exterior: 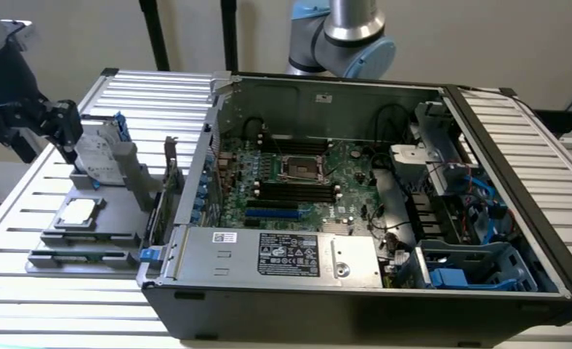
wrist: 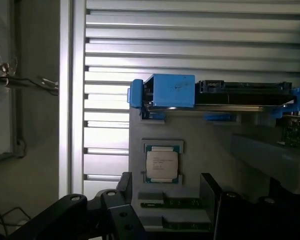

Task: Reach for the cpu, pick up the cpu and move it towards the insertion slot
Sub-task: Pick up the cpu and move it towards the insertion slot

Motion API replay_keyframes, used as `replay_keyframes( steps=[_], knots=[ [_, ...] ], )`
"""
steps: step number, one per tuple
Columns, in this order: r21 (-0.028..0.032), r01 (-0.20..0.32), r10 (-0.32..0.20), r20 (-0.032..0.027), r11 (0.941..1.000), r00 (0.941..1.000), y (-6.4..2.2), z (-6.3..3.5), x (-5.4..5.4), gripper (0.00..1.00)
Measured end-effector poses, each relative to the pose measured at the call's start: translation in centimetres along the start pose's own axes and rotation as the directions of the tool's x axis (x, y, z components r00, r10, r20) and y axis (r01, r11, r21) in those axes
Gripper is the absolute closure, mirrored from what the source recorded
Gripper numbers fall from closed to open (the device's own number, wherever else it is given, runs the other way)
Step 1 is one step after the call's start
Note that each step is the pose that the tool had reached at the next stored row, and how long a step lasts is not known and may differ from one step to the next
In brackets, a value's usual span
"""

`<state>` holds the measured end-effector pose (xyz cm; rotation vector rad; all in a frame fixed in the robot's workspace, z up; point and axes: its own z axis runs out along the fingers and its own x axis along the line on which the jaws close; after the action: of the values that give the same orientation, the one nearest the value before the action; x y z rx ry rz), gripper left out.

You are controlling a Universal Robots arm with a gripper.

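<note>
The cpu (exterior: 79,212) (wrist: 162,165), a small silvery square chip with a pale rim, lies flat in a recess of the grey fixture (exterior: 91,236) at the exterior view's left. My black gripper (exterior: 65,131) (wrist: 166,179) hangs above the fixture, apart from the chip. It is open, and nothing sits between its two dark fingers (wrist: 125,186). The insertion slot (exterior: 300,169), a shiny square frame with a dark centre, sits on the motherboard inside the open computer case (exterior: 518,218).
A grey hard drive (exterior: 99,151) (wrist: 240,92) with blue brackets stands upright on the fixture just beyond the chip. Black memory slots (exterior: 296,193) flank the socket. A labelled power supply (exterior: 286,254) lines the case's near wall. The slatted metal table (exterior: 160,94) lies underneath.
</note>
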<state>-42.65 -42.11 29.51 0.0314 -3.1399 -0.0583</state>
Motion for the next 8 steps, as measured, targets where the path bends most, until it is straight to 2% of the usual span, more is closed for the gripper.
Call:
replay_keyframes(
  steps=[8],
  knots=[
    [0.0, 0.0, 0.0, 0.0, 1.0, 1.0, -0.23, 1.45, 0.0, 0.35]
  ],
)
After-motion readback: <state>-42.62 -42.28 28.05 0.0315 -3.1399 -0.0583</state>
